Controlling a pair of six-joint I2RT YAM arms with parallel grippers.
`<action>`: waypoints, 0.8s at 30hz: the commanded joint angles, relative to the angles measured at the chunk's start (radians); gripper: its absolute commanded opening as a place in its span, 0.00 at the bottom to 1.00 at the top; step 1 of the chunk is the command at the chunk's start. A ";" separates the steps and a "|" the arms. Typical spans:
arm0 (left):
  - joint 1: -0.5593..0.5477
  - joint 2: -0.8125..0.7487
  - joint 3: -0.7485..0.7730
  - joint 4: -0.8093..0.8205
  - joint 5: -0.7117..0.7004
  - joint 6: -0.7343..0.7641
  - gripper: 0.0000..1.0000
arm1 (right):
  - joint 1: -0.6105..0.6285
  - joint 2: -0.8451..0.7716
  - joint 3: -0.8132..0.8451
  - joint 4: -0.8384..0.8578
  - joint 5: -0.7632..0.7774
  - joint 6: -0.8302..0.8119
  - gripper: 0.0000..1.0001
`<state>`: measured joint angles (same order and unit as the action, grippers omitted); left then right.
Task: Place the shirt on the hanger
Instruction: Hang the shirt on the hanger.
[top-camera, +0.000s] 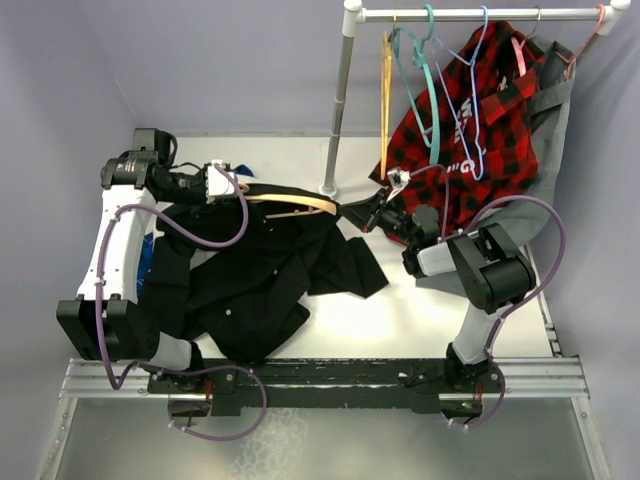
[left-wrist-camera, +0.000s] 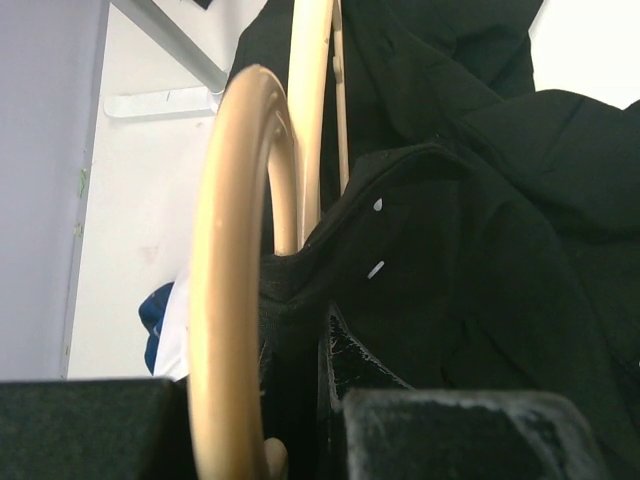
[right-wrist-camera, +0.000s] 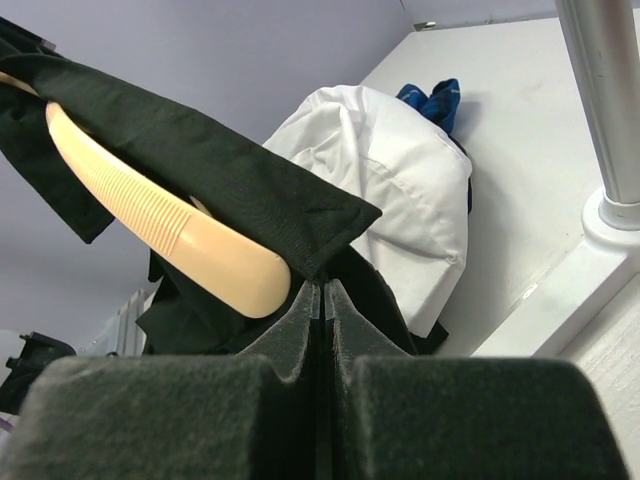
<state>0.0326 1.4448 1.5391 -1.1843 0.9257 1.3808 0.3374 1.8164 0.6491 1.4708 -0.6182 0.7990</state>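
Observation:
The black shirt (top-camera: 255, 275) lies spread over the left and middle of the table, its white buttons showing in the left wrist view (left-wrist-camera: 480, 250). The tan hanger (top-camera: 292, 205) lies along its top edge, partly under the fabric. My left gripper (top-camera: 226, 184) is shut on the hanger's curved hook (left-wrist-camera: 228, 260). My right gripper (top-camera: 366, 214) is shut on a corner of the shirt's edge (right-wrist-camera: 300, 215), which is beside the hanger's bare arm end (right-wrist-camera: 210, 255); its jaws (right-wrist-camera: 322, 290) are pressed together on the cloth.
A rack pole (top-camera: 338, 110) stands at the back, close to my right gripper. The rail holds a red-and-black plaid shirt (top-camera: 470, 120), a grey garment (top-camera: 552, 130), a teal hanger (top-camera: 425, 90) and a yellow hanger (top-camera: 386, 90). A white shirt (right-wrist-camera: 390, 180) and blue cloth (right-wrist-camera: 430, 100) lie at the back left.

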 joint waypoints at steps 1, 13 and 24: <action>0.035 -0.036 0.009 0.032 -0.066 0.018 0.00 | -0.035 -0.012 0.019 -0.025 0.074 -0.045 0.00; 0.035 -0.070 -0.078 0.201 -0.270 -0.048 0.00 | -0.044 -0.073 0.001 -0.098 0.095 -0.066 0.00; 0.022 -0.066 -0.111 0.365 -0.309 -0.188 0.00 | -0.039 -0.273 0.010 -0.432 0.105 -0.127 0.00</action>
<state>0.0296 1.4265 1.4254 -0.9775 0.7696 1.2762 0.3374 1.6169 0.6556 1.1805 -0.5819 0.7151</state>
